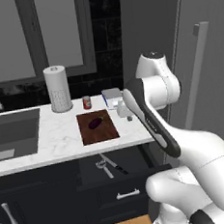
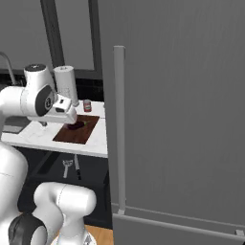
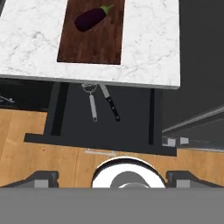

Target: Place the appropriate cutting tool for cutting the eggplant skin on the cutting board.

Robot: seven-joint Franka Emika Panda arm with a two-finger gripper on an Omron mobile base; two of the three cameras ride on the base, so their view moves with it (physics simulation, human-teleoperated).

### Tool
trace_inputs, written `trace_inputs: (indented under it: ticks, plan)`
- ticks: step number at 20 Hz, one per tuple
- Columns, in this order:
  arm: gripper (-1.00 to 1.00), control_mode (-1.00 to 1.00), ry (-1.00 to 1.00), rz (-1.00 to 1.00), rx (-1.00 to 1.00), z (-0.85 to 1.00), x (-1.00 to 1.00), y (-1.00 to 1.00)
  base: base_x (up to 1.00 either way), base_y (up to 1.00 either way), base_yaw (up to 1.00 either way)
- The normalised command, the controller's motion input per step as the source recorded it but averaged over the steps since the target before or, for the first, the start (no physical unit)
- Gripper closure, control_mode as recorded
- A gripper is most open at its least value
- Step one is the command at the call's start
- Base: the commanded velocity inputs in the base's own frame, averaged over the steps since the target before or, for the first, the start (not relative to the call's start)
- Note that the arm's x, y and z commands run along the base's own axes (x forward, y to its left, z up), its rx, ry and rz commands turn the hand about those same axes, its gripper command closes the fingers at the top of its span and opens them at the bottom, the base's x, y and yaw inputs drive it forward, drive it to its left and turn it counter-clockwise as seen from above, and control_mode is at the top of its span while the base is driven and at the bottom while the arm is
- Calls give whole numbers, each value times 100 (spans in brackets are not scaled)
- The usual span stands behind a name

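The silvery peeler (image 3: 92, 103) lies in the open drawer (image 3: 70, 127) under the counter, forked head toward the counter edge. A black-handled knife (image 3: 110, 103) lies just right of it. The base views show the peeler (image 1: 103, 167) (image 2: 66, 167) there too. The dark reddish-brown cutting board (image 3: 92, 41) (image 1: 98, 127) sits on the marble counter with the purple eggplant (image 3: 89, 18) (image 1: 94, 123) on its far half. My gripper (image 3: 113, 179) (image 1: 125, 113) hangs just in front of the counter's front edge, above the drawer. It is open, the fingertips (image 3: 41, 178) set wide apart with nothing between them.
A paper towel roll (image 1: 58, 88), a red can (image 1: 87, 102) and a white-and-blue box (image 1: 111, 97) stand behind the board. A sink (image 1: 9, 133) is at the left. A tall grey fridge door (image 2: 182, 119) with a long handle (image 2: 119, 129) rises at the right.
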Motion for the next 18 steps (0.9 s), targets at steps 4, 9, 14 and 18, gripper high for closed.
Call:
trace_inputs:
  ticks: [4, 9, 14, 18]
  plan:
    - [-100, -100, 19, -1, 14, -76, 2, 59, 0, 0, 0]
    - [-100, -100, 14, 0, 3, -51, 2, 11, 0, 0, 0]
    - [-100, -100, 7, 0, -5, -53, 8, 8, 0, 0, 0]
    - [-100, -100, 2, -5, -9, -61, 12, 14, 0, 0, 0]
